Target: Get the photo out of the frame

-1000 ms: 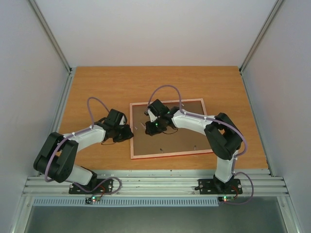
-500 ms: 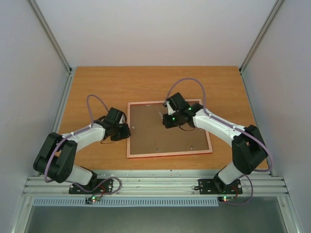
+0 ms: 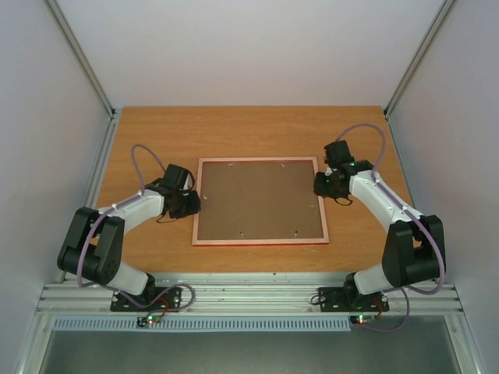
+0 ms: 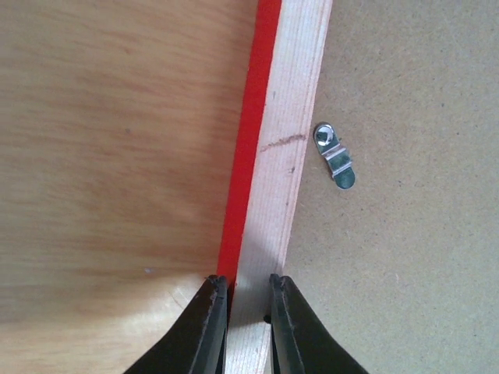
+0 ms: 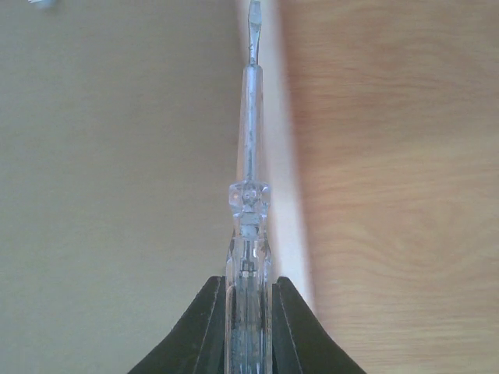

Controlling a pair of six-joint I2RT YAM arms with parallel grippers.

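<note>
On the table [image 3: 156, 132], the frame [image 3: 261, 241] is lying back-up, pretty much square to the arms, with the brown board [image 3: 257, 199] sitting inside it and filling the whole opening.

The left gripper [image 4: 248, 308] is pinching the frame's left side. Its fingers [image 4: 209, 323] are sitting nearly together, one against the red outer face and the other on the inner side of the pale wood rim, so it's clamping that rail.

The right gripper [image 5: 248, 312] is squeezing a clear-handled screwdriver [image 5: 249, 140], with the jaws pressing tight on the handle. The flat tip is pointing out along the frame's right rim, with board on one side and bare table on the other. Whether the tip is actually touching the rim or just hovering over it, I can't tell, since the wrist view is going blurry right there.

The photo isn't showing in any view: the frame's front is facing down and the board is covering it.

A small metal tab [image 4: 334, 156] is sitting on the board side just beside the left rim, apart from the fingers. From above, a few tiny specks are showing along the board's near and far edges, but they're too small to say what they are.
</note>
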